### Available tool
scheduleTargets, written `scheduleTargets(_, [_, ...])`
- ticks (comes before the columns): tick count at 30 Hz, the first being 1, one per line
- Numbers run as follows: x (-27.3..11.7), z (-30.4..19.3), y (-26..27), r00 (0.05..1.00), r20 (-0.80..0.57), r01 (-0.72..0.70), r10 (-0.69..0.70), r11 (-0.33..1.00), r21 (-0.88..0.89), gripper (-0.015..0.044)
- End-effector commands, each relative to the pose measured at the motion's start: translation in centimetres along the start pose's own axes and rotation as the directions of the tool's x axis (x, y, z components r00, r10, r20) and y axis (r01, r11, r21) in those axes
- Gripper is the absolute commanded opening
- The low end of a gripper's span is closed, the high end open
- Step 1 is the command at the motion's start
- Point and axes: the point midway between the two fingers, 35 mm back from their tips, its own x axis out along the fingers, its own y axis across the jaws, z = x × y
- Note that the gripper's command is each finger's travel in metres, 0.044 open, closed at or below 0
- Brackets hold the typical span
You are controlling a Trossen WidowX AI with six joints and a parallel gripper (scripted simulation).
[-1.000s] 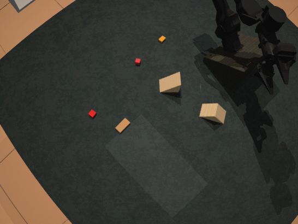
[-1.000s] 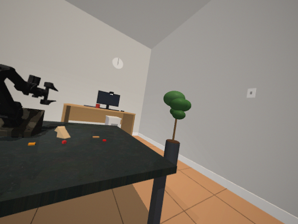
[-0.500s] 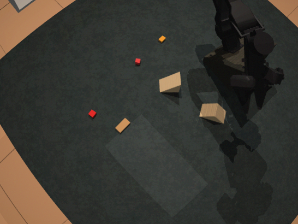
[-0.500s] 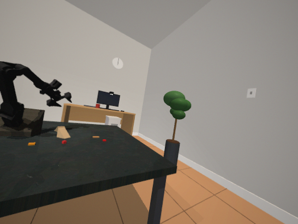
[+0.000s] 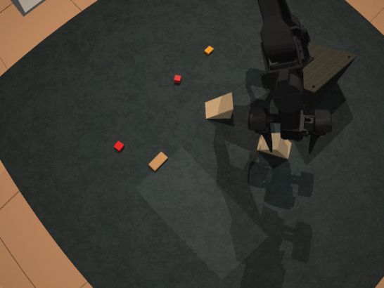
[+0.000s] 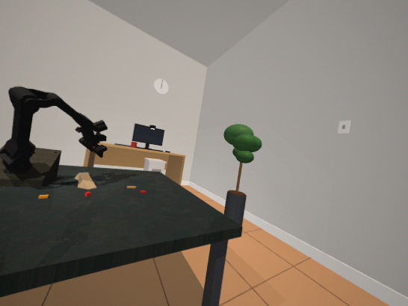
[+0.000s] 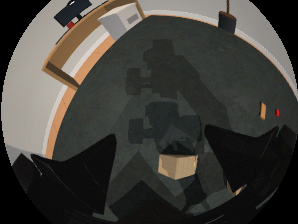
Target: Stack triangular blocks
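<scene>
One triangular wood block (image 5: 280, 145) (image 7: 177, 167) rests on the table below the hand, partly covered by a finger in the top view. The other triangular block (image 5: 219, 107) (image 6: 87, 183) rests apart from it, nearer the small red cube; in the wrist view it is mostly hidden behind the right finger. In the exterior view the blocks overlap. My gripper (image 5: 290, 152) (image 6: 102, 145) (image 7: 162, 135) is wide open and empty, held above the table with its fingers pointing down and forward. It appears to touch neither block.
On the dark table (image 5: 88, 218) (image 6: 123, 231) lie two red cubes (image 5: 119, 146) (image 5: 177, 79), an orange piece (image 5: 209, 50) (image 6: 43, 196) and a tan brick (image 5: 158, 161) (image 6: 131, 186) (image 7: 263, 111). The arm stands on a wooden base (image 5: 327, 67) (image 6: 50, 164).
</scene>
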Motion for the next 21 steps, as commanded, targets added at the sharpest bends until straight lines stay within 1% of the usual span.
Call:
scheduleTargets(1, [1.9,-3.2,-5.7,0.939,-0.296,0.118,0.175,0.645,0.755,0.0440])
scheduleTargets(4, [1.9,-4.2,-7.1,0.907,-0.350,0.214,0.236,0.458,0.863,0.0440])
scheduleTargets(7, [1.8,-5.3,-8.4,0.868,-0.393,0.324,0.303,0.252,0.912,0.0440])
scheduleTargets(10, [1.6,-6.3,-9.7,0.826,-0.423,0.438,0.372,0.048,0.898,0.0440])
scheduleTargets(13, [1.3,-7.3,-10.9,0.781,-0.441,0.546,0.442,-0.142,0.826,0.0440])
scheduleTargets(15, [1.3,-7.4,-11.0,0.774,-0.442,0.562,0.453,-0.170,0.809,0.0440])
scheduleTargets(21, [1.3,-7.4,-11.0,0.774,-0.442,0.562,0.453,-0.170,0.809,0.0440])
